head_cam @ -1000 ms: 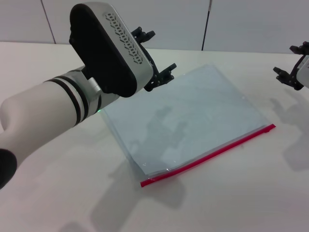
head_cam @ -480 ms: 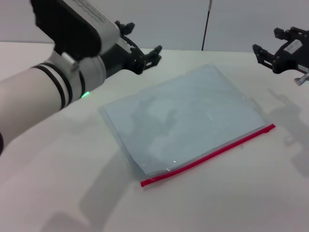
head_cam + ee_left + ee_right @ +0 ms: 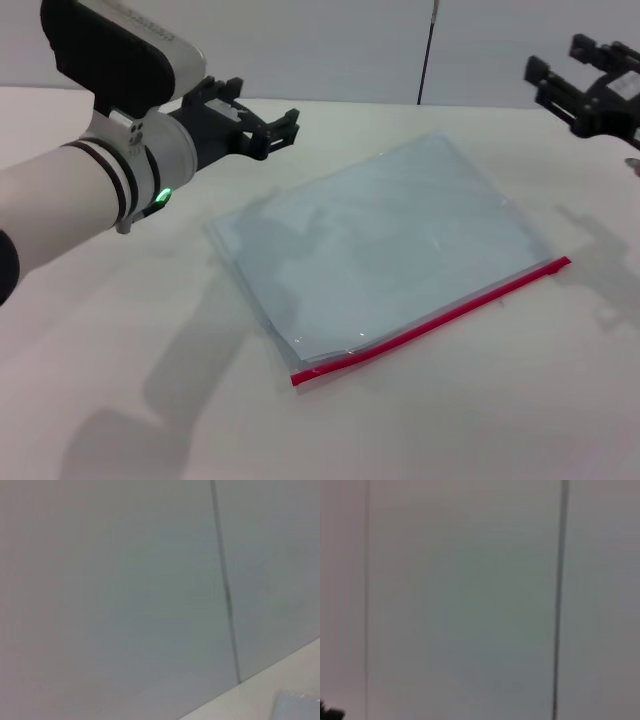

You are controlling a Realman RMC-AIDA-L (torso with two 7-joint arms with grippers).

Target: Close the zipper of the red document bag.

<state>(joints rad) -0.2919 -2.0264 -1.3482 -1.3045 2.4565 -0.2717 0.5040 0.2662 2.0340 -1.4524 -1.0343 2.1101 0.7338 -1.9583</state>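
Head view: the red document bag (image 3: 385, 245) lies flat mid-frame on the desk (image 3: 120, 400), its zipper (image 3: 432, 321) running along the lower-right edge, ends exposed, easy to reach. The left hand (image 3: 262, 128), upper left, hangs above the desk near the bag's left corner, fingers spread, grasping nothing. The right hand (image 3: 588, 92), upper right, is raised clear, released too, well apart from the zipper.

Left wrist view: mostly wall (image 3: 125, 590), with a sliver of bag at the lower right corner.

Right wrist view: wall only.
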